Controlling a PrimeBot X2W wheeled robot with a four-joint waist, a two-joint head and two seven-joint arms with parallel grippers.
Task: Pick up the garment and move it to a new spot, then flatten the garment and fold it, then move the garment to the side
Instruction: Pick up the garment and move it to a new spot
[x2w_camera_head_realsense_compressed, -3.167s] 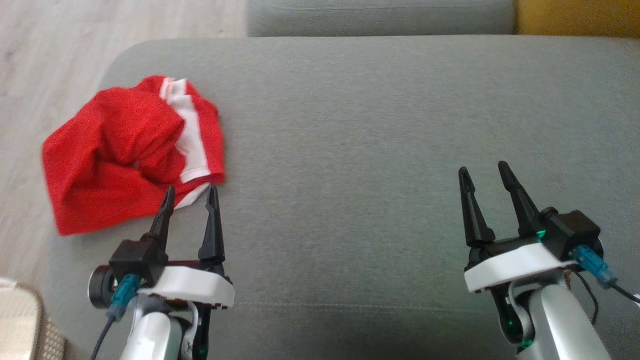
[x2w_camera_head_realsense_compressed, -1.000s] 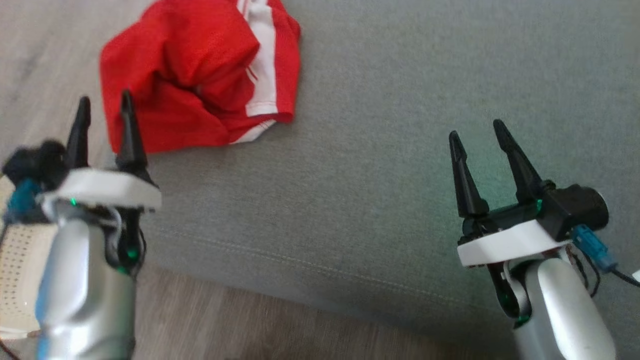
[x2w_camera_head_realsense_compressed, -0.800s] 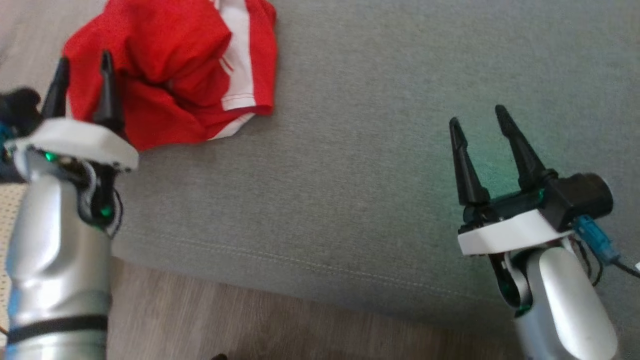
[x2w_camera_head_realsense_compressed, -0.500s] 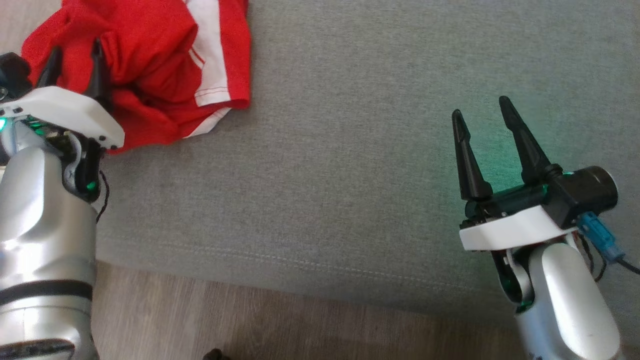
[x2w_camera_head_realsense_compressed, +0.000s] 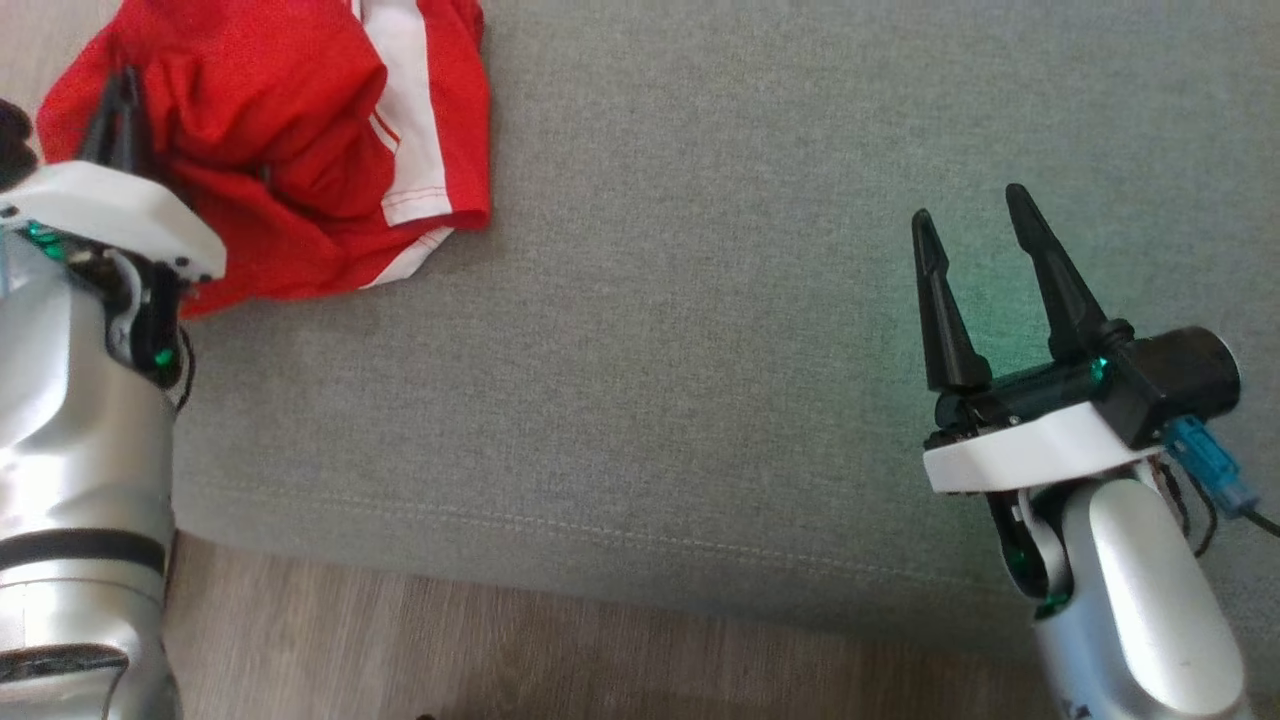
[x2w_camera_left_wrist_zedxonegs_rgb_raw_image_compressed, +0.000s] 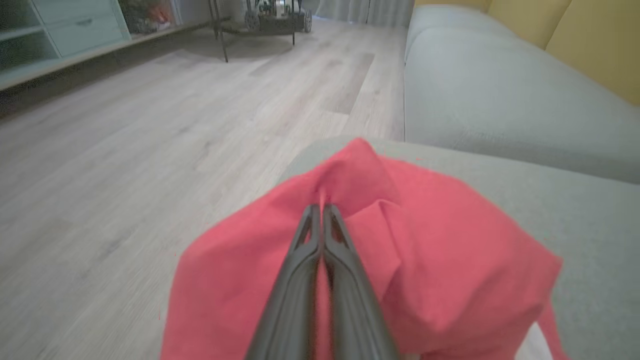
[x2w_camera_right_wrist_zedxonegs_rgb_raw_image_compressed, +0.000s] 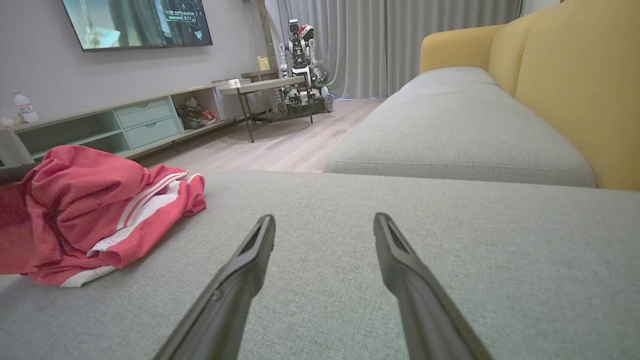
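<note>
**Garment (x2w_camera_head_realsense_compressed: 300, 140) clamped at the far left corner of the seat**

Left wrist view settles what the head view half hides. The left gripper (x2w_camera_left_wrist_zedxonegs_rgb_raw_image_compressed: 321, 209) has its two fingers pressed together on a fold of red cloth, and the cloth is drawn into a small peak at the tips. From the head, those fingers read as one dark spike over the left part of the red heap. That view also shows the white stripes and white hem on the heap's right side, which the left wrist view barely catches. The right wrist view adds a low look from the side: a crumpled heap resting on the grey seat (x2w_camera_head_realsense_compressed: 720, 330), its near hem lying on the seat fabric.

The heap sits close to the seat's rounded left edge, with wood floor (x2w_camera_head_realsense_compressed: 420, 640) just beyond it on the left. Floor also runs along the whole near edge of the seat. To the right of the garment the seat is open grey fabric as far as the right gripper (x2w_camera_head_realsense_compressed: 968, 203). That gripper hovers well apart from the garment, jaws wide apart with only seat fabric showing between them.

Just past the far edge lies a longer grey sofa (x2w_camera_right_wrist_zedxonegs_rgb_raw_image_compressed: 450, 130) with a yellow back (x2w_camera_right_wrist_zedxonegs_rgb_raw_image_compressed: 565, 90). Farther off on the floor stand a low cabinet (x2w_camera_right_wrist_zedxonegs_rgb_raw_image_compressed: 115, 122), a small table (x2w_camera_right_wrist_zedxonegs_rgb_raw_image_compressed: 260, 87) and a wheeled machine (x2w_camera_right_wrist_zedxonegs_rgb_raw_image_compressed: 302, 65). A screen (x2w_camera_right_wrist_zedxonegs_rgb_raw_image_compressed: 135, 22) hangs on the wall above the cabinet, and curtains (x2w_camera_right_wrist_zedxonegs_rgb_raw_image_compressed: 400, 45) close the far end.
</note>
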